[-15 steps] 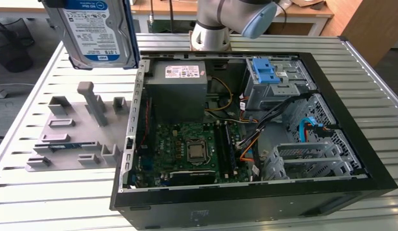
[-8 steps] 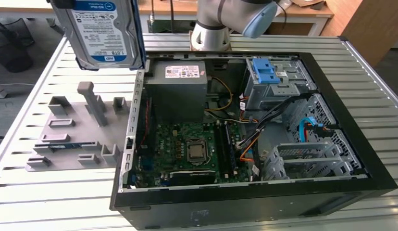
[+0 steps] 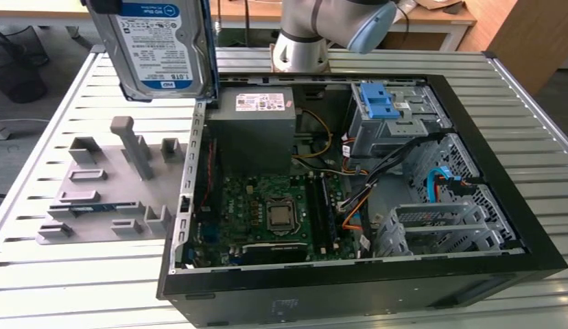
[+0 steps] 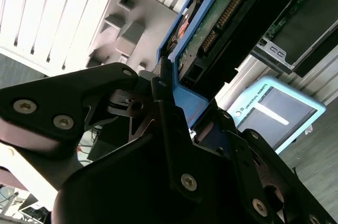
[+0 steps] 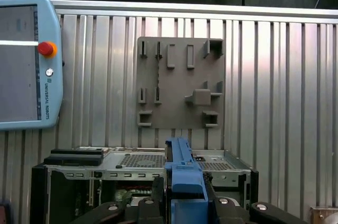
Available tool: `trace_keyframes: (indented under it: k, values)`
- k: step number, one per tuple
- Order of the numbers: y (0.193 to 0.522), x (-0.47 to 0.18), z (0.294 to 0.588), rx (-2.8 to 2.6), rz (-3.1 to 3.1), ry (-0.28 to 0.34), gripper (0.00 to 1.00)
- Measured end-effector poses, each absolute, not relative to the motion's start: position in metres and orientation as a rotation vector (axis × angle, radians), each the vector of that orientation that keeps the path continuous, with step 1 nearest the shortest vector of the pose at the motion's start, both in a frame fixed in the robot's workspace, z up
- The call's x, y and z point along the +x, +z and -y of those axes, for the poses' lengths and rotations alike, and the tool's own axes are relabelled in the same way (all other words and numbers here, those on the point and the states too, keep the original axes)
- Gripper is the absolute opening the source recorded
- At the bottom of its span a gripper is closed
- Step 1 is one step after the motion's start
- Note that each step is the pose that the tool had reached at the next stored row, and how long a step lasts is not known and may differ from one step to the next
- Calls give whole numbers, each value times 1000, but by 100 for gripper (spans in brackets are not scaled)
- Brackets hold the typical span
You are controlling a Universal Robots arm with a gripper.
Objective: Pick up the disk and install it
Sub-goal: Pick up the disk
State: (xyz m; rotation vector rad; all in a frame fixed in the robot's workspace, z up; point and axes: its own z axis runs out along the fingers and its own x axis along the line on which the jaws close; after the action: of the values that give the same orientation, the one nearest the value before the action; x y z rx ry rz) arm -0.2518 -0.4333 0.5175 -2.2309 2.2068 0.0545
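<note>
A slatted metal desk carries the scene, with the arm's base at its far edge and a wooden table behind it in the room. An open black computer case lies on its side across most of the desk. Inside it sit a grey power supply at the back, a green motherboard in front of that, and a metal drive cage with a blue latch toward the exterior view's right, with cables running between them. A grey moulded fixture with upright posts and slots rests on the desk just beside the case, on the exterior view's left.

The disk hangs in the air at the top of the exterior view, above the fixture and the case's near wall, upright with its white-and-blue label facing the camera. The end effector is clenched on the disk's blue bracket; the second wrist view shows black fingers pressed against the blue plastic and the disk's circuit-board underside.

The first wrist view looks down past the bracket's edge to the fixture and the case, and takes in a pale blue pendant with a red button lying on the desk; the second wrist view catches that pendant too.
</note>
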Motion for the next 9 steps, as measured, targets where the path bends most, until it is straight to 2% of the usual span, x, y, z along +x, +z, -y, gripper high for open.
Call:
trace_keyframes:
  k: [9]
  values:
    - [517,-236,436,-2231,-2207,56,36]
